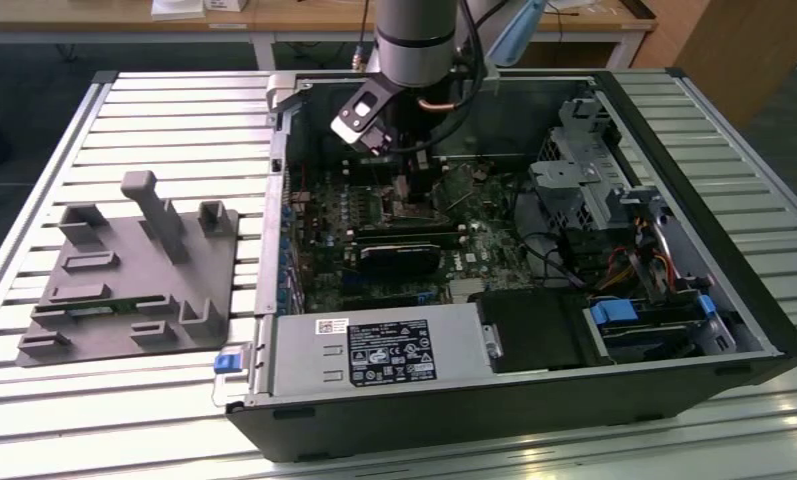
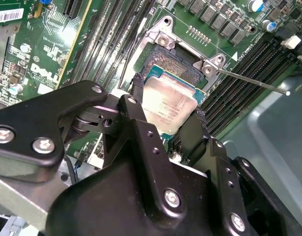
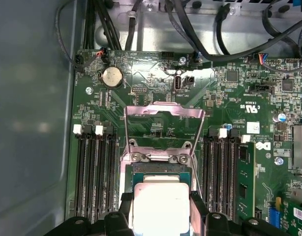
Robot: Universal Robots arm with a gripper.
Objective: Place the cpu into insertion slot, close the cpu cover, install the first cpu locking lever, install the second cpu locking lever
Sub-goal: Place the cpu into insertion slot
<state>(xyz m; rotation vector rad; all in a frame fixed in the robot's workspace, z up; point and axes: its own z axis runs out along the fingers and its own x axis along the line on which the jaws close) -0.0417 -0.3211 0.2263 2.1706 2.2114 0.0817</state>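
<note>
Looking from the exterior view's left, we see a grey plastic stand (image 1: 125, 270) with blocky bumps on a table (image 1: 171, 110) of long shiny metal slats. Next comes a big black case (image 1: 505, 420), open on top, with a green board (image 1: 485, 258) inside. The round silver arm (image 1: 418, 40) reaches down into it. At the exterior view's right, grey metal racks (image 1: 578, 165) and coloured wires (image 1: 638, 265) fill the case.

In the second wrist view, the black gripper (image 2: 168, 102) squeezes the cpu (image 2: 166, 105) from two sides with its rough dark fingers (image 2: 136, 91). The cpu is flat and square with a dull silver top. It is right over the slot (image 2: 175, 61), a dark square with a metal rim; we cannot tell if it lies all the way in. In the first wrist view, the cover (image 3: 166, 109), a thin shiny frame with a big window, stands flipped open, joined to one edge of the slot.
</note>
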